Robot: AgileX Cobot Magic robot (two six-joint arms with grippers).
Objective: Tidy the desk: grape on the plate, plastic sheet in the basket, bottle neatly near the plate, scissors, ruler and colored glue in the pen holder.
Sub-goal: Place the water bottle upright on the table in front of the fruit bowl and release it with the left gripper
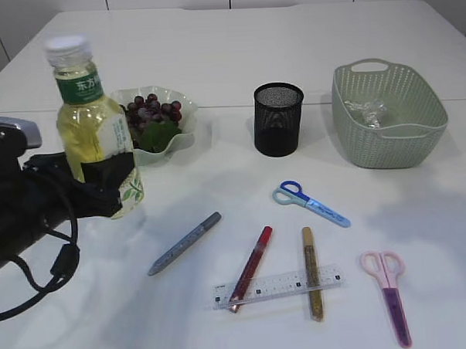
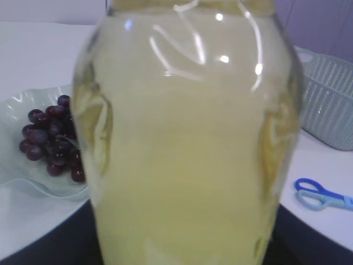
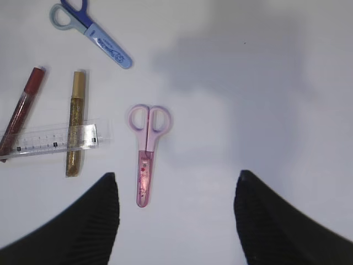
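My left gripper (image 1: 102, 184) is shut on the bottle (image 1: 87, 119) of yellow drink, upright, front left of the plate (image 1: 186, 138); the bottle (image 2: 187, 138) fills the left wrist view. Grapes (image 1: 154, 110) lie on the plate. A plastic sheet (image 1: 367, 111) is in the green basket (image 1: 390, 137). The black mesh pen holder (image 1: 278, 120) stands mid-table. On the table lie blue scissors (image 1: 310, 203), pink scissors (image 1: 389, 291), a clear ruler (image 1: 278, 286) and silver (image 1: 185, 243), red (image 1: 251, 266) and gold (image 1: 312, 283) glue pens. My right gripper (image 3: 176, 176) hangs open, the pink scissors (image 3: 146, 157) just to its left.
The ruler lies across the red and gold glue pens. The basket stands at the back right, about level with the pen holder. The black left arm and its cable (image 1: 34, 222) fill the left edge.
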